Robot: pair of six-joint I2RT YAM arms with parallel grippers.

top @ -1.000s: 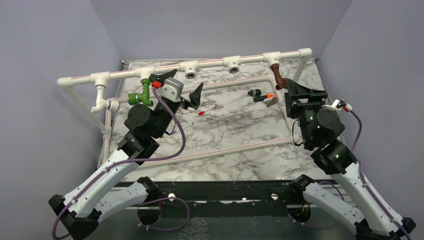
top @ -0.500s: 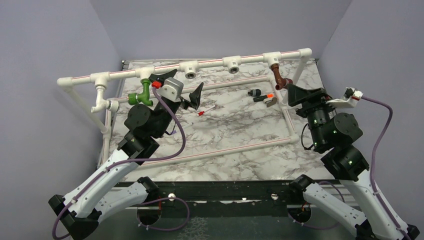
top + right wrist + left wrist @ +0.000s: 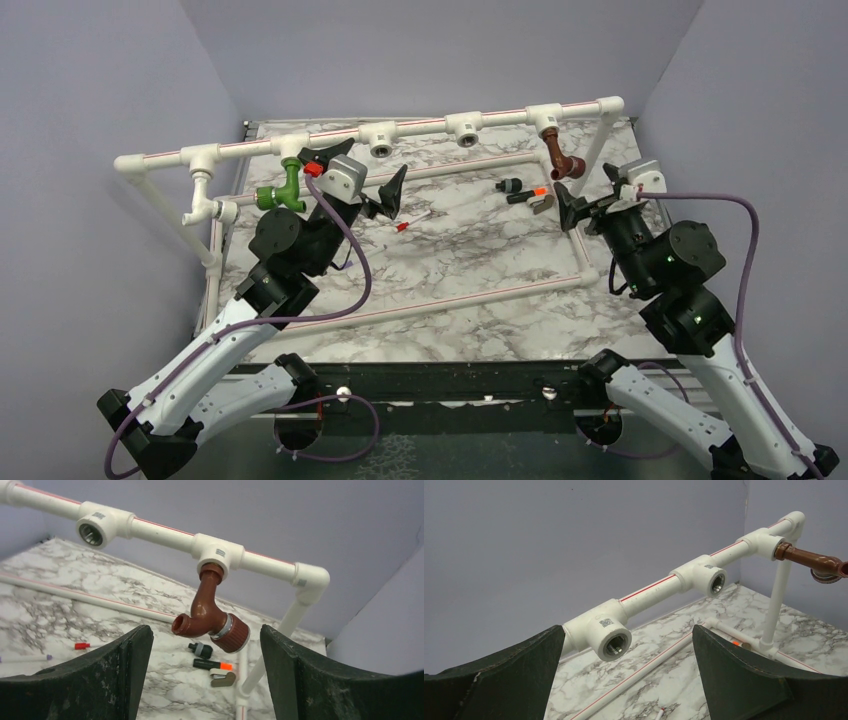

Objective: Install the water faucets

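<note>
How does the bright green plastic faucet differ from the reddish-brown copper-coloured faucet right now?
Colour aside, the bright green plastic faucet hangs from a left-hand fitting of the white pipe rail, the reddish-brown copper-coloured faucet from the one nearest the right corner. From above, green bends left, brown bends right. Both hang stem-up from the rail.

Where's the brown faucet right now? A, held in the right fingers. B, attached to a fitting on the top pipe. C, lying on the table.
B: the brown faucet hangs by its stem from a white fitting on the top pipe, clear of the open right fingers.
</note>
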